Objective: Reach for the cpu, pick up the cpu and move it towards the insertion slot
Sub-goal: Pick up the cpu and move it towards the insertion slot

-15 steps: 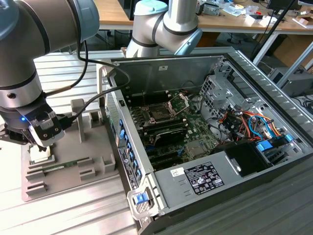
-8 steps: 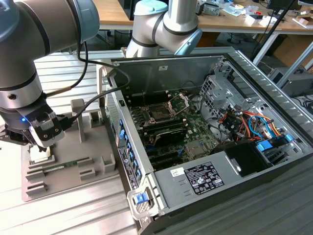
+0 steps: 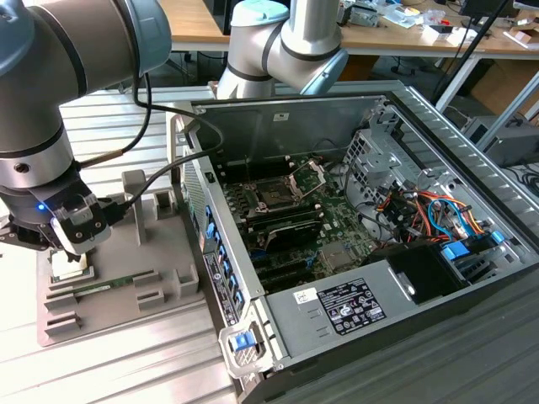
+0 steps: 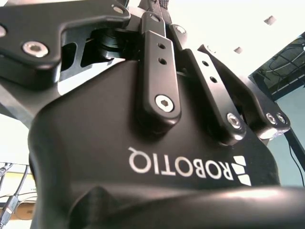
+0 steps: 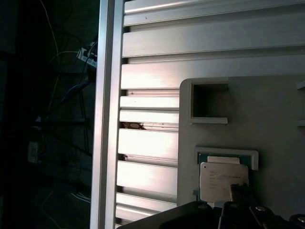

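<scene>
The cpu [image 3: 71, 268] is a pale silver-cream square lying in a recess of the grey fixture block [image 3: 160, 252] at the exterior view's left. My gripper [image 3: 72, 255] hangs straight above it, very close. In the first wrist view the cpu [image 5: 221, 179] lies flat in its pocket, and the dark tip of the gripper [image 5: 239, 192] overlaps its near edge. The second wrist view looks up at the black gripper body [image 4: 157, 162] and its linkages. The insertion slot [image 3: 274, 196], dark with its silver frame raised, sits on the green board inside the open computer case.
A long green memory stick [image 3: 109, 287] lies in the same fixture block beside the cpu. The open computer case [image 3: 362, 311] stands at the exterior view's right, with cables and drive cages inside. A ribbed metal table [image 5: 147, 100] carries everything, and its edge rail [image 5: 106, 114] runs close by.
</scene>
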Robot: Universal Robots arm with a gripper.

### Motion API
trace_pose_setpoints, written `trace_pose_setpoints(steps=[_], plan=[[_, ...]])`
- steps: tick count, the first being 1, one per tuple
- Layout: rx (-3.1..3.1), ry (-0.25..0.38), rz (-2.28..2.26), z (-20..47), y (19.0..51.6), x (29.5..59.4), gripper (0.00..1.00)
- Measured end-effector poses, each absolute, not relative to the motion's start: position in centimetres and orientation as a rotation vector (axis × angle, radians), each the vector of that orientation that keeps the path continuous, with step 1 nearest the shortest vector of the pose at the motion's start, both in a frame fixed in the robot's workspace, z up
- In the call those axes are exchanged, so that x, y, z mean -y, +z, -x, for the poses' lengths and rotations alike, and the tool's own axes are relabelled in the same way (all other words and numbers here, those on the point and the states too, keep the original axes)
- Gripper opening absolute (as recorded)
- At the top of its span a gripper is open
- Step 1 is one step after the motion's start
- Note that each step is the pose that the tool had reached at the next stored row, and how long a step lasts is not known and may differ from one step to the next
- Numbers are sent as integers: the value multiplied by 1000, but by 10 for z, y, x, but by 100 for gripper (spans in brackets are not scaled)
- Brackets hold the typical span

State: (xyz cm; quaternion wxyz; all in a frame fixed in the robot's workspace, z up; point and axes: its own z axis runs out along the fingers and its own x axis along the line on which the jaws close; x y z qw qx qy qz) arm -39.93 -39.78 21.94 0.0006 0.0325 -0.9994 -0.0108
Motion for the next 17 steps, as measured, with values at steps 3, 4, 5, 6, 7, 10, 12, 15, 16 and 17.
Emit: trace_pose_setpoints(steps=[3,4,5,6,7,10,12,15,16,17], plan=[[3138,-34,-102,399,218,398,10],[3138,-34,-102,399,218,398,10],[3138,-34,-102,399,218,398,10],[3139,-34,-102,399,218,398,10],[3138,-34,-102,399,217,398,10],[3139,-34,-102,399,217,398,10],[3138,-34,-102,399,216,398,10],[3139,-34,-102,399,215,398,10],[3139,-34,-102,399,215,398,10],[3139,-34,-102,399,215,398,10]])
